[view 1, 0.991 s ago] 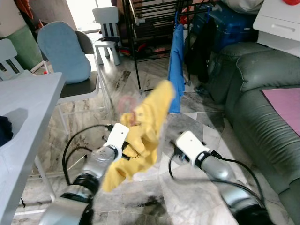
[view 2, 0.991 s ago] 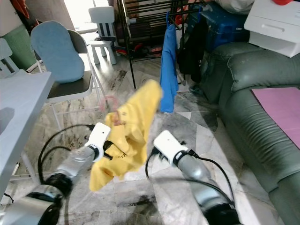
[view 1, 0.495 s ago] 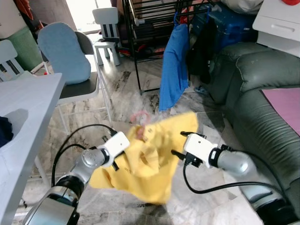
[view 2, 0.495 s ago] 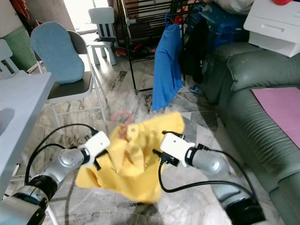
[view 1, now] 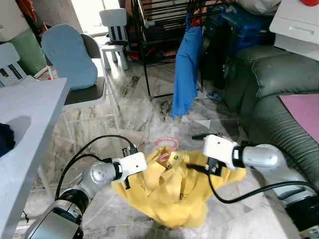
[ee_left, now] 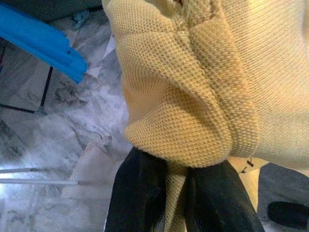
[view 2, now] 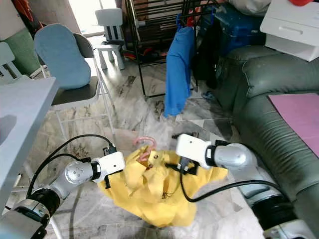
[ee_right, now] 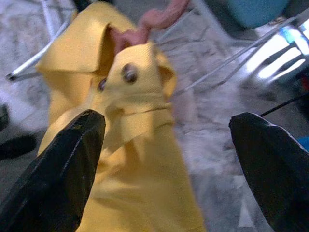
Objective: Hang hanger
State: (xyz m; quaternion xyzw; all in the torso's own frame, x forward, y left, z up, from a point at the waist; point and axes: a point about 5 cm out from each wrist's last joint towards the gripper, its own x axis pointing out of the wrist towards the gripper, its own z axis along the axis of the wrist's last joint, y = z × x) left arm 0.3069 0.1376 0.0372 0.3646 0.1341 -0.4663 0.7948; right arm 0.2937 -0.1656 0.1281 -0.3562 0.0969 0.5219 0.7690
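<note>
The yellow shirt (view 1: 172,194) hangs low between the two arms, over the marble floor (view 1: 134,104), with a pink hanger (view 1: 165,147) threaded through its collar so that the hook stands up just above the cloth. The left hand (ee_left: 176,193) is closed on a fold of the shirt's shoulder: in the left wrist view its two black fingers (ee_left: 140,193) pinch a ridge of the yellow knit between them. That grip seems meant to carry the garment's weight and keep it from sliding off the hanger.

The right hand (ee_right: 166,159) is open, its fingers (ee_right: 63,164) spread wide to either side of the collar and the pink hook, which lie ahead of it and not yet between the pads. It looks placed to take hold at the neck of the hanger, the part that has to be steered onto a rail. In the head views the right hand sits just beside the collar and the pink hook, and the cloth is bunched rather than spread.

Well beyond both hands stands a black drying rack (view 1: 164,20) with a blue garment (view 1: 185,74) already hanging from it, the likely place for this one. Judging by that gap, the hanging step is not yet begun.
</note>
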